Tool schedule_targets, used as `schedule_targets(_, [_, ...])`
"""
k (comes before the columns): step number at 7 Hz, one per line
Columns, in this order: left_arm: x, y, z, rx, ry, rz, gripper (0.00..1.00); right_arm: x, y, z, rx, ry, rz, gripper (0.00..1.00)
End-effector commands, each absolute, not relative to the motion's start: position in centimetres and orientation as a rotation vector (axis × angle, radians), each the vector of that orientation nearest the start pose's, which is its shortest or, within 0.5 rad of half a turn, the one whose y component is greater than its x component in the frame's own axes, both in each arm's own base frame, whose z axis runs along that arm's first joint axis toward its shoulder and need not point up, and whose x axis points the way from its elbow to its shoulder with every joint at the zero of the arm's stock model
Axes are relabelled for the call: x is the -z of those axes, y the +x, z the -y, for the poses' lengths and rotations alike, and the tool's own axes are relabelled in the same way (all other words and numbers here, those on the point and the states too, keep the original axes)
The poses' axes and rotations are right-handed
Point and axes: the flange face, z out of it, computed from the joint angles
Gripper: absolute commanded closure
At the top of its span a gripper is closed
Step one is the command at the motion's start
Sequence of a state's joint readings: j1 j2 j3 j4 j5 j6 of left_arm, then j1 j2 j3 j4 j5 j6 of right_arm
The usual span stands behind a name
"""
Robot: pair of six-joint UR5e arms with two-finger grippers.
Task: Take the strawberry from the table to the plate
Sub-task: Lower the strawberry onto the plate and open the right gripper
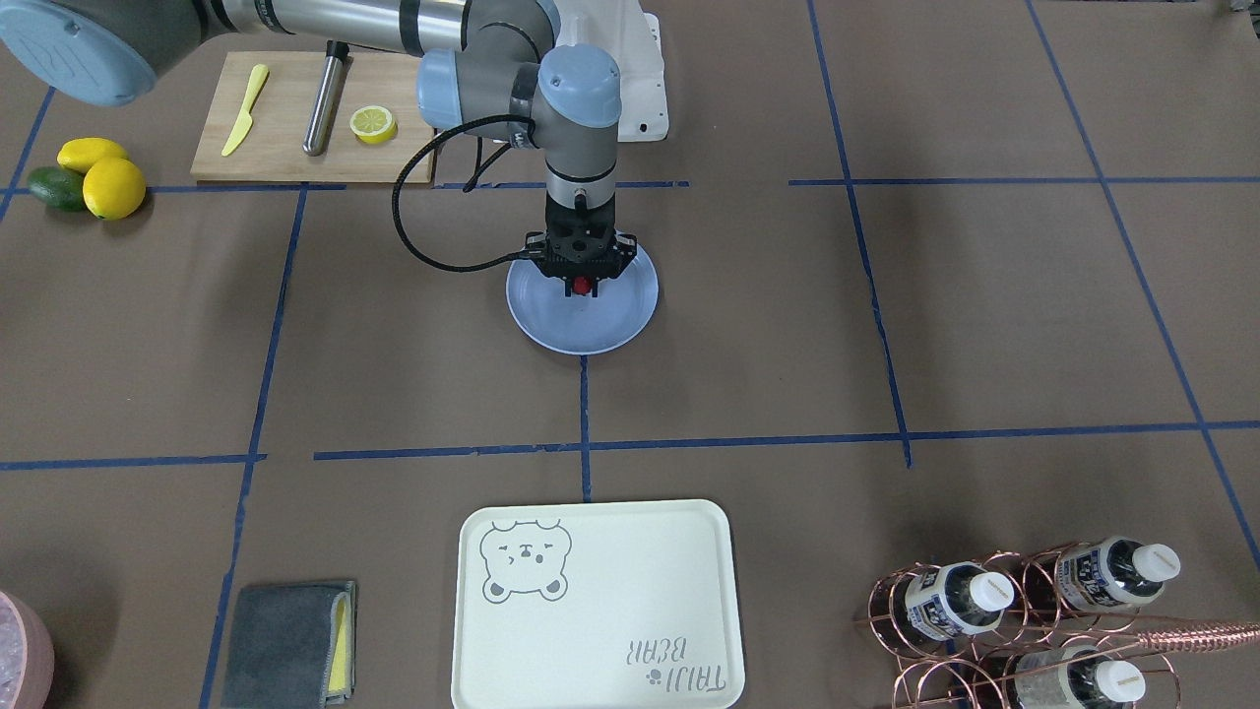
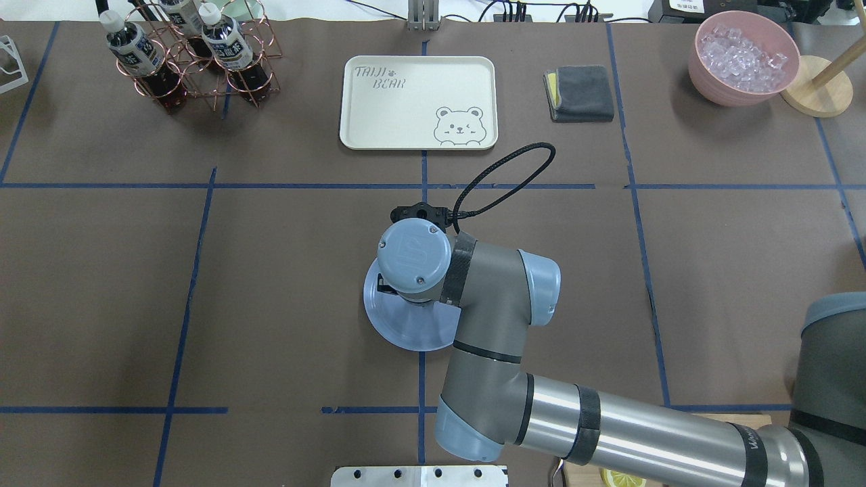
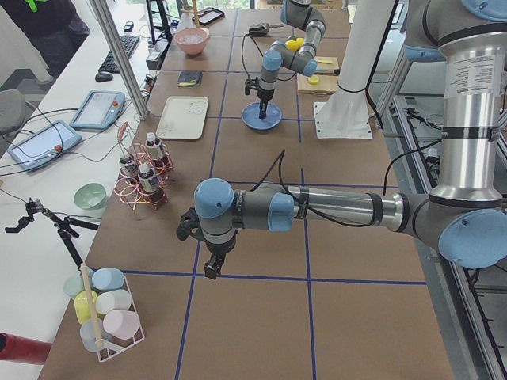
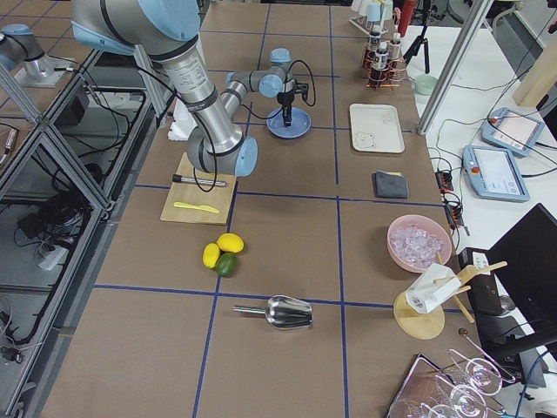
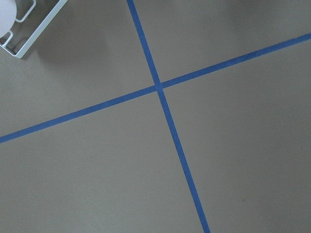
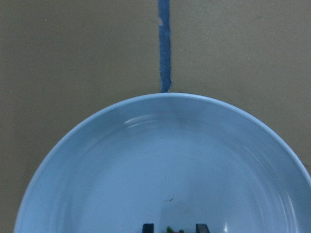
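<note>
Strawberry (image 1: 583, 287) is a tiny red blob pinched in the right hand (image 1: 583, 291), over the glossy, round, light-blue plate (image 1: 551, 330) on the brown-paper counter (image 1: 886, 325). It's too small and half covered to tell which way it points. Left hand (image 3: 212, 267): spread or pressed together, can't tell.

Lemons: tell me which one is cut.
The lemon half on the wooden cutting board, cut face up. The other two lemons lie whole on the table beside a green fruit.
</note>
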State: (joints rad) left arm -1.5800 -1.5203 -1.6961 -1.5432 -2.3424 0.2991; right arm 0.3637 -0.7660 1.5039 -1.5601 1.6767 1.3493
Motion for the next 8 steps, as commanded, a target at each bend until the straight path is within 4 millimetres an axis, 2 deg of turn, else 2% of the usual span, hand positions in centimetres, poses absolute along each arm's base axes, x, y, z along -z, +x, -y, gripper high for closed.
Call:
schedule_targets(1, [-62.5, -6.8, 47.2, -0.293, 0.162, -0.758, 0.00, -20.1, -64.6, 37.7, -0.092, 0.120, 0.742, 1.00])
schedule_targets(2, [-62.5, -6.8, 47.2, -0.293, 0.162, -0.758, 0.00, -19.9, -64.5, 37.7, -0.095, 0.118, 0.747, 0.77])
schedule_targets(3, [-62.5, -6.8, 47.2, -0.293, 0.162, -0.758, 0.00, -19.8, -64.5, 37.7, -0.101, 0.119, 0.747, 0.01])
schedule_targets(4, [-62.5, -6.8, 47.2, -0.293, 0.162, -0.758, 0.00, -19.0, -64.3, 37.6, -0.093, 0.128, 0.760, 0.00])
schedule_targets(5, [-62.6, -6.8, 47.2, -0.292, 0.159, -0.759, 0.00, -18.0, -63.0, 38.4, -0.096, 0.138, 0.783, 0.00])
schedule_targets(6, [-62.6, -6.8, 47.2, -0.292, 0.159, -0.759, 0.00, -17.2, -61.0, 40.2, -0.111, 0.149, 0.799, 0.00])
schedule_targets(7, [-62.6, -6.8, 47.2, -0.292, 0.161, -0.757, 0.00, -16.8, -56.6, 44.0, -0.121, 0.134, 0.816, 0.00])
schedule_targets(8, [-62.9, -6.8, 47.2, -0.290, 0.155, -0.758, 0.00, -17.6, -50.3, 48.8, -0.079, 0.141, 0.803, 0.00])
